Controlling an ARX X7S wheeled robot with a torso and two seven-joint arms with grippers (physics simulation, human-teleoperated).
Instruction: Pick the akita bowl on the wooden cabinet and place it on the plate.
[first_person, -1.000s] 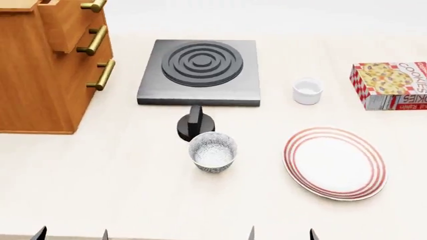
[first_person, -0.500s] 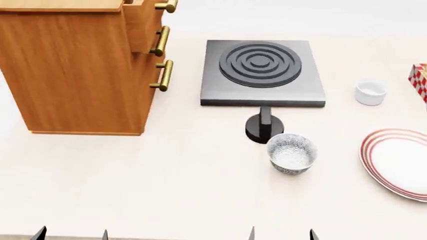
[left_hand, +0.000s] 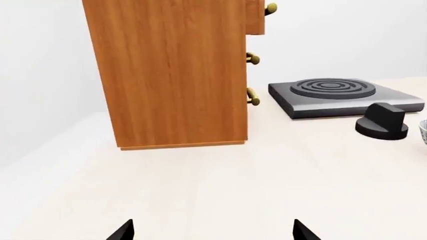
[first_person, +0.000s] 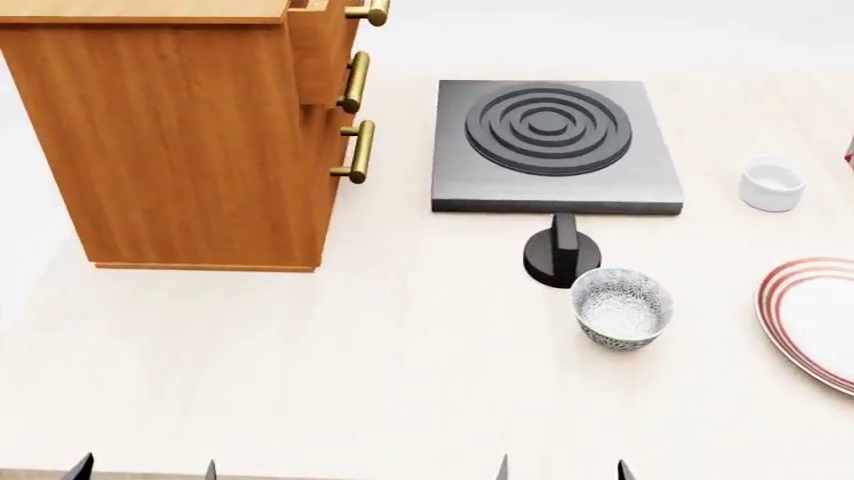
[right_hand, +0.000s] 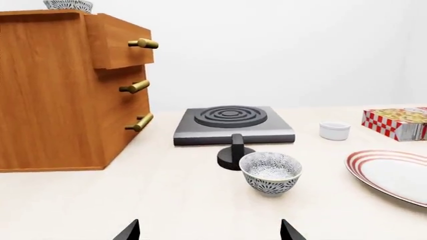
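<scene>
The akita bowl (right_hand: 67, 4) rests on top of the wooden cabinet (right_hand: 53, 90), with only its speckled lower part showing at the right wrist view's edge. The head view cuts off the cabinet (first_person: 187, 140) top, so the bowl is hidden there. A second speckled bowl (first_person: 622, 308) stands on the table near the stove knob. The red-ringed plate (first_person: 817, 322) lies at the far right, partly cut off. My left gripper (first_person: 144, 470) and right gripper (first_person: 563, 470) sit low at the near edge, both open and empty, far from the cabinet.
A grey stove (first_person: 554, 145) with a ringed burner sits beside the cabinet, its black knob (first_person: 561, 258) in front of it. A small white cup (first_person: 773, 184) stands right of the stove. A cookie box (right_hand: 397, 122) lies behind the plate.
The head view has swung left: the cabinet fills more of the picture, while stove, table bowl and plate slid right and the cookie box left the view. Both grippers stay as they were.
</scene>
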